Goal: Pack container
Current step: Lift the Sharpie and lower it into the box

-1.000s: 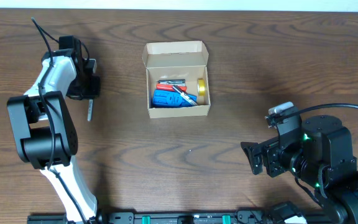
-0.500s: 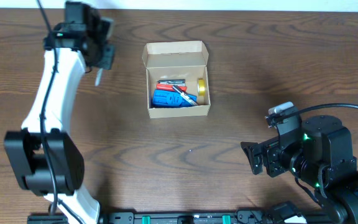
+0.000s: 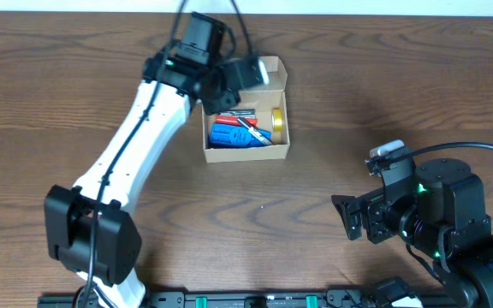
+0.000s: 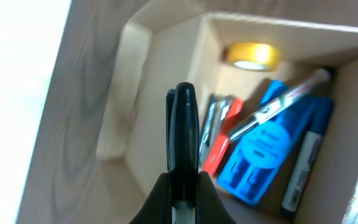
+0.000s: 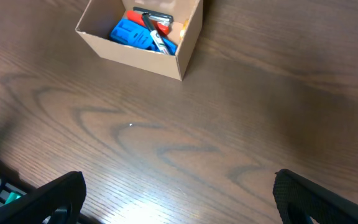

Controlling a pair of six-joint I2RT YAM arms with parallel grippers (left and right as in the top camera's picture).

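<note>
The container [image 3: 246,154] is a small tan cardboard box, open at the top, standing at the table's back centre. Inside lie a blue plastic piece [image 3: 234,134], a red-and-silver item [image 3: 234,116], a black-capped pen and a yellow tape roll [image 3: 277,121]. My left gripper [image 3: 234,75] hovers over the box's back left corner, shut on a slim black-capped pen [image 4: 183,130] that points down into the container [image 4: 160,93]. Beneath it I see the tape roll [image 4: 252,56] and the blue piece [image 4: 260,155]. My right gripper [image 3: 349,218] stands open and empty, held up at the front right, well apart from the container [image 5: 138,57].
Bare dark wood table [image 3: 383,103] surrounds the box on all sides. The left arm [image 3: 135,145] stretches diagonally from the front left toward the box. A blue marker [image 4: 306,162] lies along the box's side wall.
The left arm swung from the table's left side up and rightward, carrying the pen to above the box's back left corner. The right arm stayed still.
</note>
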